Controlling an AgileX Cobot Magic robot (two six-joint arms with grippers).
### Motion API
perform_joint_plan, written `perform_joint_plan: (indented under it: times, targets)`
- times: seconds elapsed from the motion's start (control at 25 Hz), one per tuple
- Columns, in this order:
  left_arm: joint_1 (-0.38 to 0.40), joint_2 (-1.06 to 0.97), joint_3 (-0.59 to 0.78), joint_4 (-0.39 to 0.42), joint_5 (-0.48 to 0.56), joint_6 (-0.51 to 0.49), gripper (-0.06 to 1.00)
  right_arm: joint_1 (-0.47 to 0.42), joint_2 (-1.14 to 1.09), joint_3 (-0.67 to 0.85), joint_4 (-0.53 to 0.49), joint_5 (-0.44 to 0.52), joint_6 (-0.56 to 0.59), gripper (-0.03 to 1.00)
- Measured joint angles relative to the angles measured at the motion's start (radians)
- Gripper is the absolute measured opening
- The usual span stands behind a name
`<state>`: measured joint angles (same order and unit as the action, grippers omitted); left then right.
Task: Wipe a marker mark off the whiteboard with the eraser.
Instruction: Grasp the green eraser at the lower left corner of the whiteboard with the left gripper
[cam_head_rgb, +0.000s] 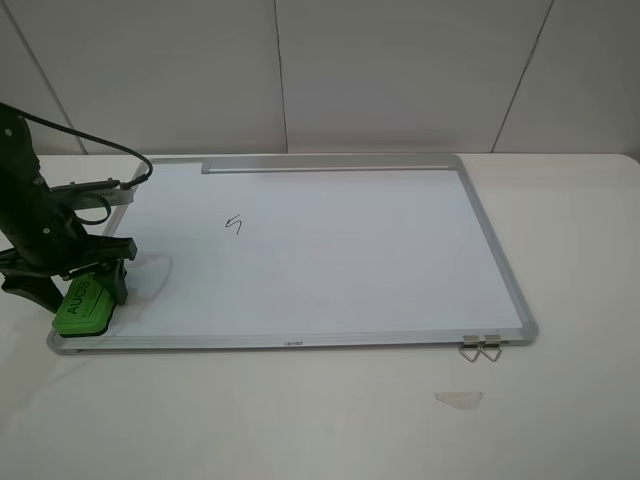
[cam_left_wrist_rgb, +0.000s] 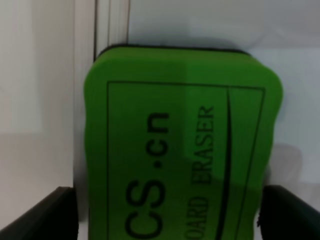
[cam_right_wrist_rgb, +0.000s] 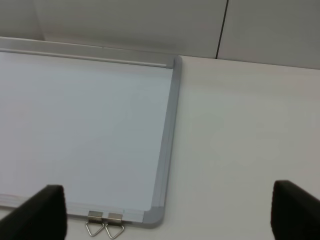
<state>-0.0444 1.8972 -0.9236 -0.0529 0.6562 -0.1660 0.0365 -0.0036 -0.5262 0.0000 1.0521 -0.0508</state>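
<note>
Green eraser (cam_head_rgb: 82, 306), dark lettering up, sits flat on the whiteboard (cam_head_rgb: 330, 260) corner, clamped in the left tool (cam_head_rgb: 90, 298). Whiteboard is white, silver-framed and lies flat. Marker mark (cam_head_rgb: 234, 226): small black squiggle, well apart from the tool, further in on the board.

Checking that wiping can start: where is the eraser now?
In the high view, the eraser sits on the near-left corner of the whiteboard, flanked by the left pincer and down-left of the mark.
</note>
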Motion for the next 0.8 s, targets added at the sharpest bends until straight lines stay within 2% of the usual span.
perform_joint_plan:
  times: [0.36,0.48,0.56,0.8]
  targets:
    - [0.000,0.018,-0.002,0.000,-0.001,-0.004,0.74,0.000,0.000,0.000,0.000,0.000,0.000,0.82]
    - [0.000,0.018,-0.002,0.008,0.000,-0.018,0.69,0.000,0.000,0.000,0.000,0.000,0.000,0.82]
    - [0.000,0.018,-0.002,0.011,0.004,-0.030,0.61,0.000,0.000,0.000,0.000,0.000,0.000,0.82]
    - [0.000,0.018,-0.004,0.008,0.004,-0.036,0.61,0.000,0.000,0.000,0.000,0.000,0.000,0.82]
